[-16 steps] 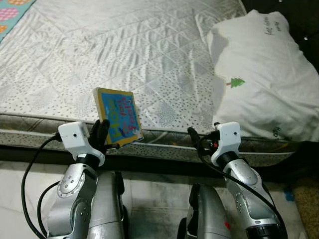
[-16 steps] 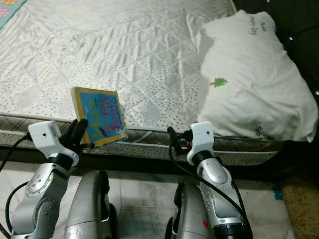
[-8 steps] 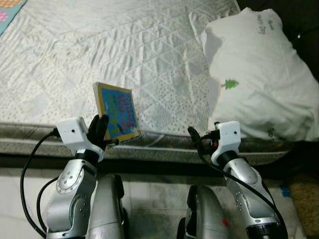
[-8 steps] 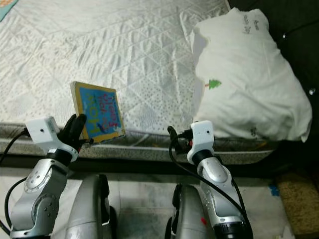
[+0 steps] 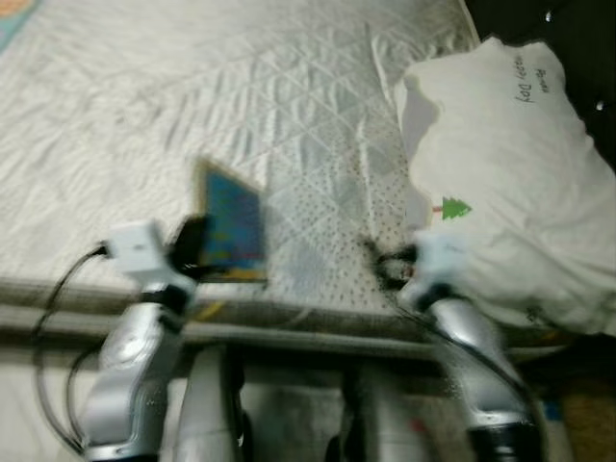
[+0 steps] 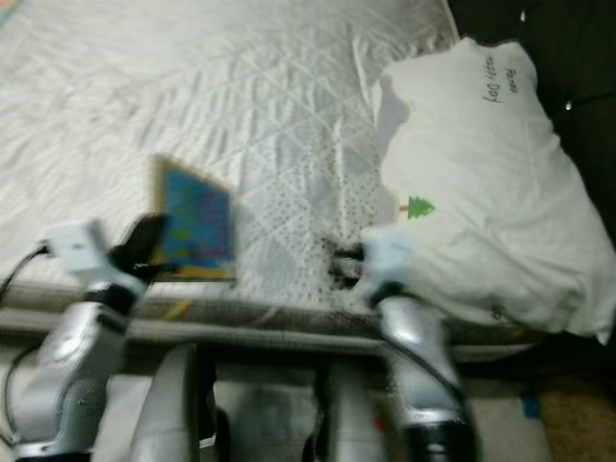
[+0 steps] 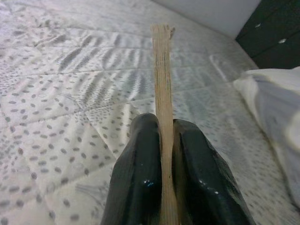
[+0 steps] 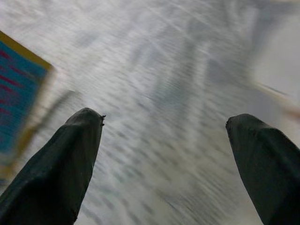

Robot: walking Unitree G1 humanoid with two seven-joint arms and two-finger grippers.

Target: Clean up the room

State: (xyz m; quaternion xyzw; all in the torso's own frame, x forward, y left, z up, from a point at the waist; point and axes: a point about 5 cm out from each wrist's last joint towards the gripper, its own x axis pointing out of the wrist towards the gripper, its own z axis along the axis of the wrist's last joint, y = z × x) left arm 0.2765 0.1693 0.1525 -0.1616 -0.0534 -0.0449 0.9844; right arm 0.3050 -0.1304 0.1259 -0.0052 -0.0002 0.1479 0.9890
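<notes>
Robot at the bed's edge with a book clamped in its left gripper.

Head views: motion blur smears both arms and makes the book [image 5: 231,229] cover unreadable; it stands upright above the near edge of the quilted mattress [image 5: 192,106], a white pillow [image 5: 500,183] to the right. Left wrist view: the left gripper [image 7: 164,154] pinches the book's thin edge tight between both fingers. Right wrist view: blurred; the right gripper [image 8: 164,140] is spread wide over the mattress, holding nothing.

Holding a book over the bed

Our left gripper [image 5: 197,252] grips a blue, yellow-edged book [image 5: 232,231] upright above the quilted mattress [image 5: 192,106]; our right gripper [image 5: 380,265] hovers beside the white pillow [image 5: 500,183], all blurred.
</notes>
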